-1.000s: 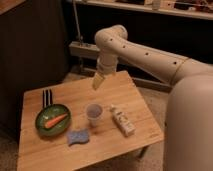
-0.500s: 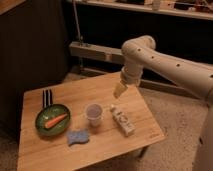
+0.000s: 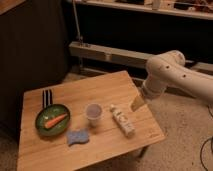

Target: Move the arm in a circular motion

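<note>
The glossy white arm (image 3: 175, 75) of thick rounded segments reaches in from the right edge and bends down toward the wooden table (image 3: 115, 90). Its pale yellowish gripper (image 3: 137, 103) hangs above the table's right edge, just right of a white bottle lying on its side (image 3: 122, 120). The gripper holds nothing that I can see.
On the table stand a small clear cup (image 3: 93, 112), a green pan (image 3: 42, 125) with a carrot (image 3: 55, 120) in it and a dark striped handle, and a blue sponge (image 3: 77, 137) near the front. A dark cabinet stands behind the table, with a metal rail (image 3: 110, 54) to its right.
The arm has swung from above the table's back middle to the right and downward. The gripper now hangs lower, over the right edge. The objects on the table have not moved.
</note>
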Controlling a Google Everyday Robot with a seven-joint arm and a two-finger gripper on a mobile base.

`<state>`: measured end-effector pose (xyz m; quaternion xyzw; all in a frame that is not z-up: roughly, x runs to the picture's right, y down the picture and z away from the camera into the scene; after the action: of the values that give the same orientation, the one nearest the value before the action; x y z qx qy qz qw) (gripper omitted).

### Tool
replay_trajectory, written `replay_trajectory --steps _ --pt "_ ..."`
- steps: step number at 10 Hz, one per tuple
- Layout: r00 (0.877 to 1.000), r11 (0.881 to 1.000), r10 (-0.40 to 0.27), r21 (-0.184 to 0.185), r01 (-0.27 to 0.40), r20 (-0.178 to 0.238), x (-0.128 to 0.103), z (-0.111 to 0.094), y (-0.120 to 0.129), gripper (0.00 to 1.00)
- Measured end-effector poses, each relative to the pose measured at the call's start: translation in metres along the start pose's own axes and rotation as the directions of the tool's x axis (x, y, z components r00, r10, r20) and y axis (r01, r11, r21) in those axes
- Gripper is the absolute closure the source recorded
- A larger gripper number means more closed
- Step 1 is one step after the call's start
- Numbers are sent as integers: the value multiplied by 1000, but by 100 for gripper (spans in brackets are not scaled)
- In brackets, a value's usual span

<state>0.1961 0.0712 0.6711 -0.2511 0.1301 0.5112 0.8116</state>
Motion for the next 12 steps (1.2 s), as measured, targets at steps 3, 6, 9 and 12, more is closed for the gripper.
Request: replay_trajectory --steps 3,6,9,12 --pt "999 1000 -19 5 19 26 23 -28 45 20" --pt "997 997 -73 -17 73 9 25 -53 135 20" --pt "982 978 -189 -88 188 -1 22 -81 231 20" --pt "932 924 -361 -122 363 40 -16 -98 308 20"
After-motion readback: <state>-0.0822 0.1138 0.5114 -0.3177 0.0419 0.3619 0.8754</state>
